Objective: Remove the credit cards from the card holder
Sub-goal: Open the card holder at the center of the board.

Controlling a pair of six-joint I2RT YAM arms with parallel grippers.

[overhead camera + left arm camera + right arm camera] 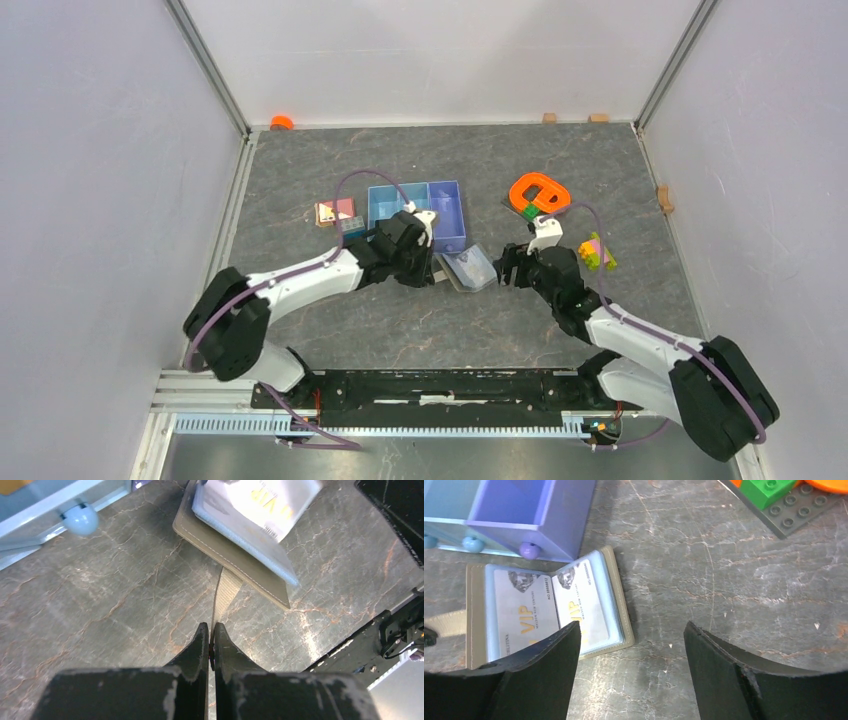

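Right end effector is wide open. The open card holder lies just to its left, credit cards facing up. Left end effector is clenched on the holder's strap.

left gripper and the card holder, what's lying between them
Only the holder's own tan strap, running from the card holder to the shut left gripper, which pinches its end. Seen in the left wrist view.
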